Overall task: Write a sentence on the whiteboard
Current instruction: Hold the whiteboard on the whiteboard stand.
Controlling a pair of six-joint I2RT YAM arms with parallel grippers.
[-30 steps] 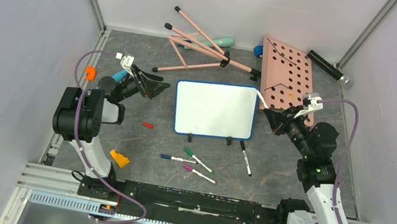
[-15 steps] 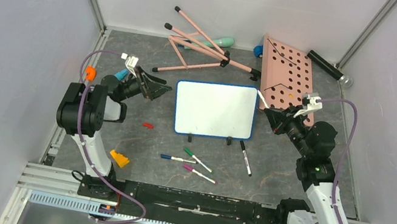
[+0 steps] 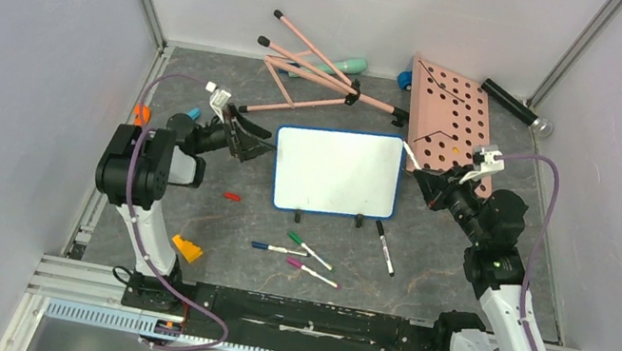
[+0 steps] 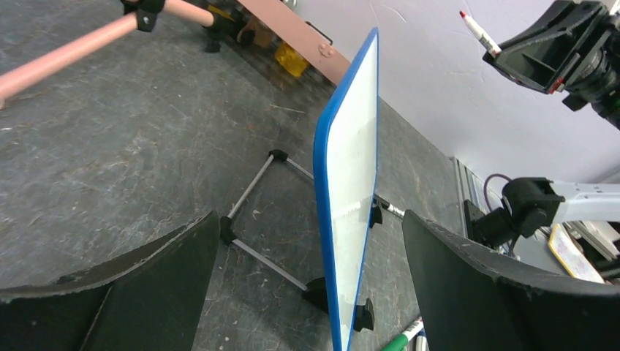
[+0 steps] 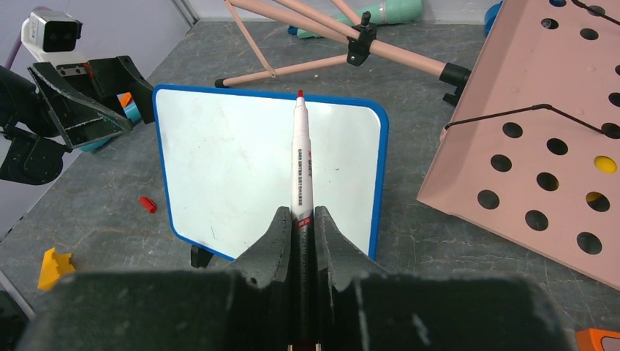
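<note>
Writing surface: the whiteboard [image 3: 337,172] stands upright on its black feet at mid-table [image 3: 206,89], between the two arms; its blue-rimmed face is plain white.
Left tool: the left gripper [image 3: 250,141] sits just beside the board's left edge, jaws spread wide and released, grasping nothing. In its wrist view the board appears edge-on between the two fingers.
Right tool: the right gripper [image 5: 303,219] is clenched on a red-tipped marker [image 5: 300,161], which points out from between the fingers.
Marker tip: near the board's upper right corner, apart from the face.
Foreground: a green marker [image 3: 309,250] and a black marker [image 3: 384,247] lie loose on the table in front of the board, and a red cap to the left of it.
Background: a pink pegboard [image 3: 451,123] lies behind the board's right side.
</note>
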